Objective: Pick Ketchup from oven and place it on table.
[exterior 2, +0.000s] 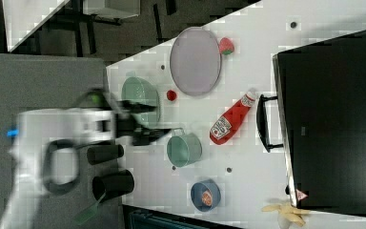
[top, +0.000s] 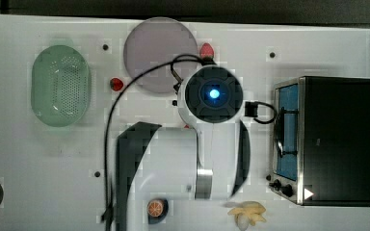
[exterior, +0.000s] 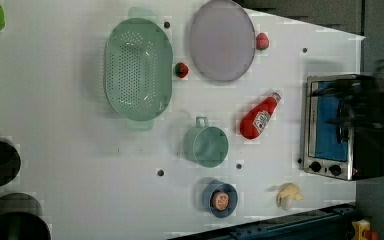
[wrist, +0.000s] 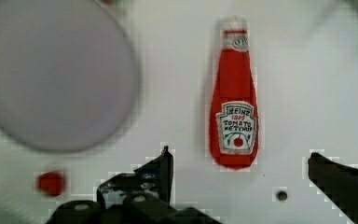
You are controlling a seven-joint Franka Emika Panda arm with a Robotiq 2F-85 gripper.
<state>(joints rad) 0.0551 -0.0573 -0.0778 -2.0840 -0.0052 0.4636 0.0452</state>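
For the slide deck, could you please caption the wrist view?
Ketchup lying flat on the table beside the plate, the open gripper above it.

The gripper (exterior 2: 169, 132) hung blurred high up, with the ketchup (exterior 2: 229, 122) lying flat on the table (exterior 2: 248, 157) below it.

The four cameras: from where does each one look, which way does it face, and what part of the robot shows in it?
Top view: overhead, facing down; the arm hides the middle, the oven at the top view's right.
Left view: high, down on the table; the ketchup lies flat.
Right view: high, from behind the oven; blurred arm.
Wrist view: down past the open gripper at the ketchup.
Left and right views share the green mug.
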